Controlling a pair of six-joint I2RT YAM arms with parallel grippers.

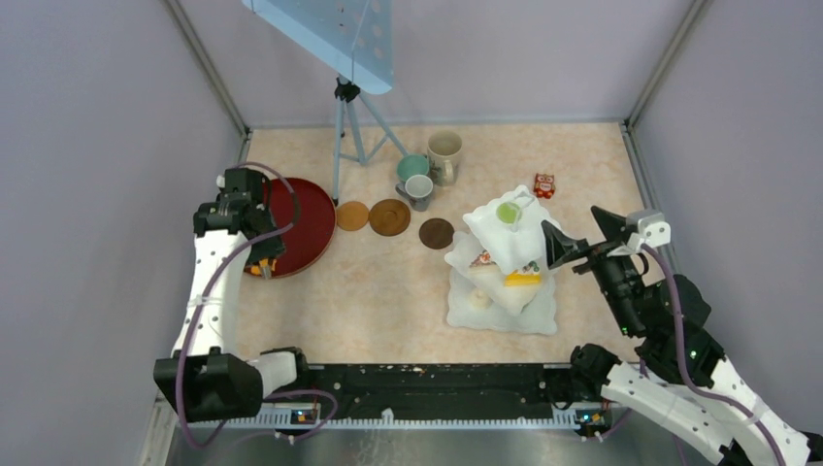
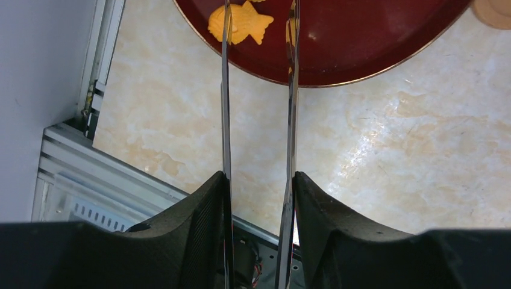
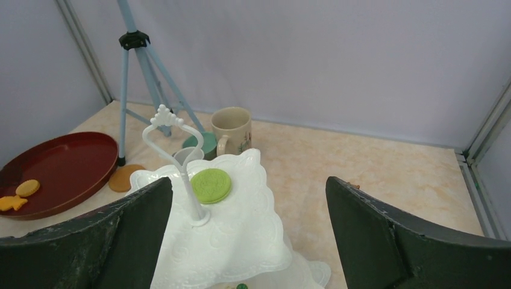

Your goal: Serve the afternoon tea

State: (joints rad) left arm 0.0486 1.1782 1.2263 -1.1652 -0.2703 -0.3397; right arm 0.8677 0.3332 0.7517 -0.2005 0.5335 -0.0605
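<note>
Although several treats already sit on the white three-tier stand [image 1: 514, 316], the serving looks to be roughly midway. A green round cookie [image 1: 506, 213] lies on the top tier beside the handle post, a yellow cake [image 1: 524, 279] and a red-and-white piece [image 1: 482, 259] sit on the middle tier, and a small white piece [image 1: 479, 298] rests on the bottom one. At least two treats are left on the dark-red tray [image 1: 301, 218]: a yellow fish-shaped cookie [image 2: 244, 23] and an oval cookie [image 3: 27, 188] just beside it. A small red treat [image 1: 543, 184] lies alone on the worktop [image 1: 388, 291] behind the stand. The left claw [image 2: 259, 198] hangs over the near rim of the tray, about half closed and squeezing the two arms of the metal tongs [image 2: 226, 120] between its fingers. The tong blades reach over the fish-shaped cookie, but their tips run out of view, so whether they pinch anything cannot be told. The right claw [image 1: 571, 225] stands wide apart and empty, just beside the stand's upper tiers. None of the drinks is placed: the tall beige mug [image 1: 444, 155], the teal mug [image 1: 411, 167] and the small grey mug [image 1: 419, 188] cluster at the back. The three brown coasters [image 1: 389, 216] lie bare in a loose row in front of them. By my reckoning, the tray cookies come next, then each mug onto a coaster.
</note>
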